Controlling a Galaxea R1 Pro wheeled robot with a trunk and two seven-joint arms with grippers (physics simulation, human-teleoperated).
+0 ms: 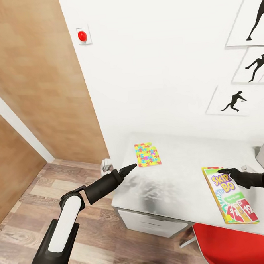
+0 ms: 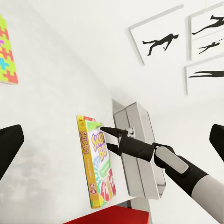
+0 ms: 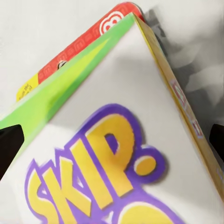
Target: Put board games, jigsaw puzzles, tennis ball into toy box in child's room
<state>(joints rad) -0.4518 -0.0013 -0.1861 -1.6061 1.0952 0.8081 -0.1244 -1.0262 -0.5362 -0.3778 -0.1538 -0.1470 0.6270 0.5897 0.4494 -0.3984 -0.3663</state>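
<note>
Right tool (image 1: 224, 171): poised over the far end of the board game, tips pointed at its upper corner; in the left wrist view the tips looked apart, and the right wrist view showed dark fingers (image 3: 9, 147) at both margins with the box between, so it was parted.
Left tool (image 1: 132, 167): held above the tabletop's left edge, tapering to a point in the head view; its own camera showed the two fingers (image 2: 8, 148) well apart, so it was open and empty.
Board game (image 1: 229, 194): a Skip-Bo box lying flat near the tabletop's front edge, toward the right end, not yet lifted.
Jigsaw puzzle (image 1: 147, 154): one flat square near the tabletop's (image 1: 179, 164) back left corner, untouched.
Toy box (image 2: 140, 149): grey bin at the tabletop's right end, just beside the board game; its inside was hidden.
Progress: early, as a judgement; two toys lay outside the bin, and the other toys' state could not be judged.
</note>
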